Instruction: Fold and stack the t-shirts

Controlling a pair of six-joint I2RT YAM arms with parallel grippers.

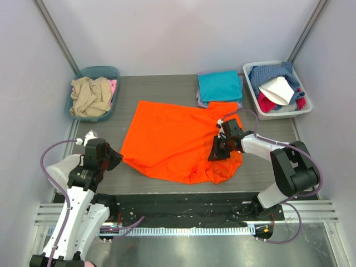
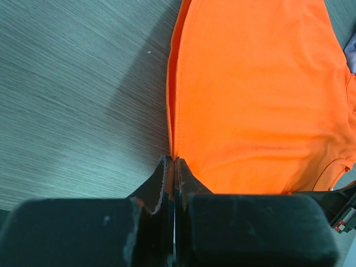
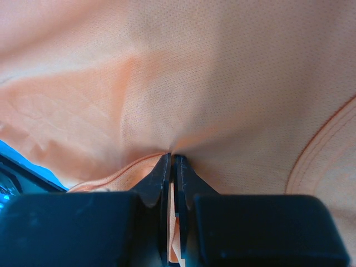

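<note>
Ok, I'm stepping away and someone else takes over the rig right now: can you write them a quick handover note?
Left gripper: shut on the orange t-shirt at its near-left corner hem.
Right gripper: shut on a pinch of the same shirt near its right side.
The orange t-shirt lies spread and rumpled mid-table. Teal t-shirt sits folded on the lavender t-shirt at the back.
Done: two folded and stacked.
Left: fold the orange one, add it to the stack.
</note>
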